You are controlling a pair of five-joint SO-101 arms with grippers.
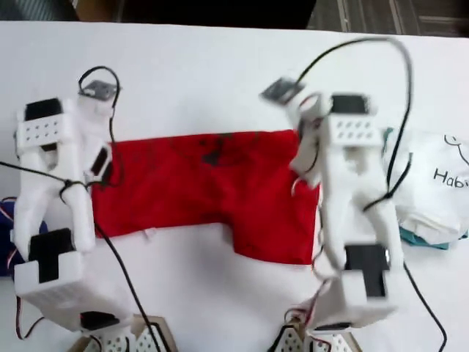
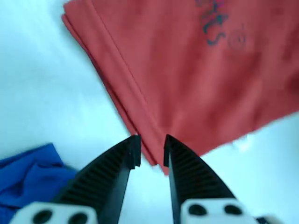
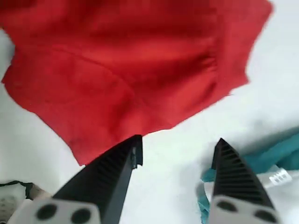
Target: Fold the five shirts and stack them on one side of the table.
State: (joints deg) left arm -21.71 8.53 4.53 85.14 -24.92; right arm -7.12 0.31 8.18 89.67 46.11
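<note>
A red shirt point(image 1: 205, 183) lies partly folded across the middle of the white table point(image 1: 220, 73). My left gripper point(image 1: 102, 163) hovers at its left edge. In the left wrist view the gripper point(image 2: 150, 150) is open by a narrow gap, with the folded corner of the red shirt point(image 2: 187, 84) just below its tips. My right gripper point(image 1: 304, 139) is at the shirt's right end. The right wrist view shows this gripper point(image 3: 178, 149) wide open over bare table, just off the hem of the red shirt point(image 3: 117, 70).
A blue shirt point(image 1: 6, 235) is bunched at the table's left edge, and it lies close behind the left fingers point(image 2: 28, 172). A white shirt point(image 1: 432, 183) over a teal one point(image 1: 418, 236) lies at the right; the teal cloth point(image 3: 275, 158) is beside the right gripper.
</note>
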